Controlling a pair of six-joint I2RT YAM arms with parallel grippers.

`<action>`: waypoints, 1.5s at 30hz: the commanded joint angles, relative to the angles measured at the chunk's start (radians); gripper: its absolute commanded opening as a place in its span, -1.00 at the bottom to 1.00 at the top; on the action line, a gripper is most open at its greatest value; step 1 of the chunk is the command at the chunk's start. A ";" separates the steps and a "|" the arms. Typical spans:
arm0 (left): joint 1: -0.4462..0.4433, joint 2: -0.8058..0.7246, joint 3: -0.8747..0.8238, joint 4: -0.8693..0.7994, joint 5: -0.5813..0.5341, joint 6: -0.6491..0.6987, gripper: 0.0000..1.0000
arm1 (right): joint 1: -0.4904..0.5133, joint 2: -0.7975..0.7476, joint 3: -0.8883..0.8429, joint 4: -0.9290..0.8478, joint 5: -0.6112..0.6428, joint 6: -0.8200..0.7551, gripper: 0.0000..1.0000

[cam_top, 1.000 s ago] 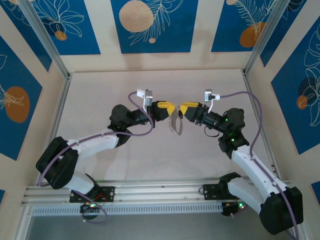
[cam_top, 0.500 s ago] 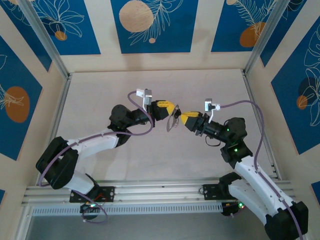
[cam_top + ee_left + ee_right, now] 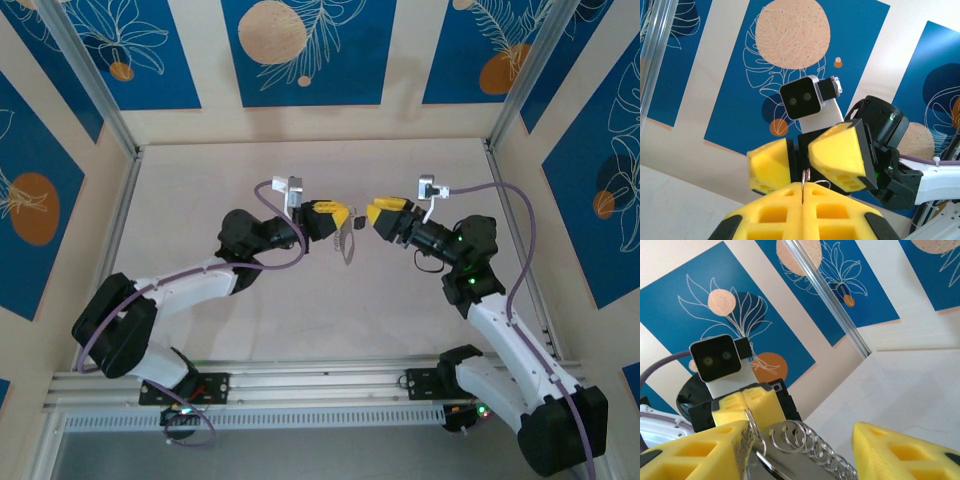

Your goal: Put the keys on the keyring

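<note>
The left gripper is clamped tight on the keyring, holding it off the worktop. The right gripper, just beside the keyring, gapes with nothing held. The keys seem to dangle against the keyring. If they aren't fully threaded, they could slip off.

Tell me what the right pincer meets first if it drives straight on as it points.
Most likely the keyring, pinched in the shut left pincer: its small rings lie right ahead of the open right pincer. Exact depth is unclear.
</note>
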 commanded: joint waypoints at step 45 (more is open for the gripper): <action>0.013 0.000 0.046 0.036 0.053 -0.060 -1.00 | 0.108 0.092 0.019 0.171 -0.046 -0.008 -1.00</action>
